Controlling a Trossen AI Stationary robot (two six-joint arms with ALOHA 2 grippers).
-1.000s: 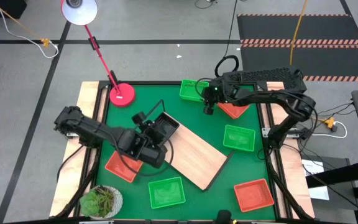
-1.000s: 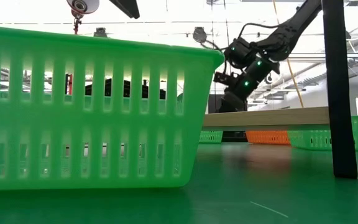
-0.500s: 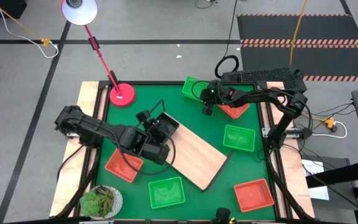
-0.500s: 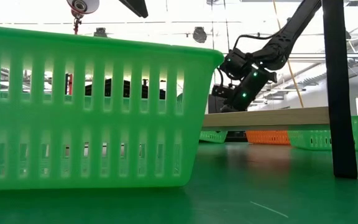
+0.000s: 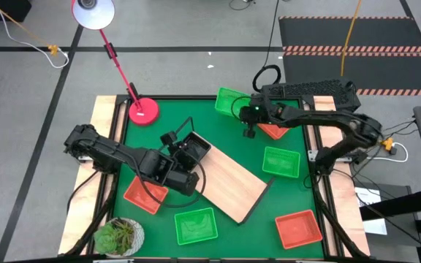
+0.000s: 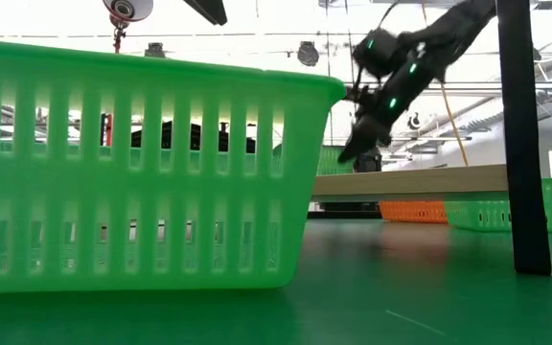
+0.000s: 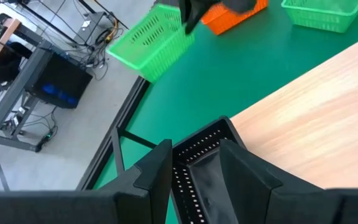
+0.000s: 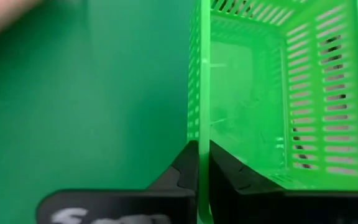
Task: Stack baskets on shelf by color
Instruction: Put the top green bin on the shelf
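The light-wood shelf (image 5: 232,181) lies slantwise on the green mat. A black basket (image 5: 194,150) sits at its far-left end, with my left gripper (image 7: 194,155) part open above it. My right gripper (image 5: 247,120) is at the far side of the table, shut on a green basket (image 5: 231,101), which also shows in the left wrist view (image 7: 149,40) and the right wrist view (image 8: 253,93). A red-orange basket (image 5: 275,131) lies under the right arm. My left gripper has nothing between its two fingers, the black basket below them. The fingers slant down from the table's left side. The basket's far corner (image 7: 224,124) lies at the shelf's end. My right gripper pinches the green basket's long side wall (image 8: 199,124), one finger inside the basket and one outside. The fingers slant down and lie across the rim. The basket is tilted, and the held side is raised off the mat.
More baskets lie on the mat: green (image 5: 281,161), red-orange (image 5: 298,228), green (image 5: 196,225) and red-orange (image 5: 145,194) under the left arm. A red lamp base (image 5: 144,111) stands far left and a plant (image 5: 119,235) near left. A green basket (image 6: 142,172) fills the low view.
My right gripper has taken hold of the green basket's wall. It has risen and shifted a little toward the table's right edge. The basket has tipped up and shifted with it. My left gripper and the black basket have stayed where they were.
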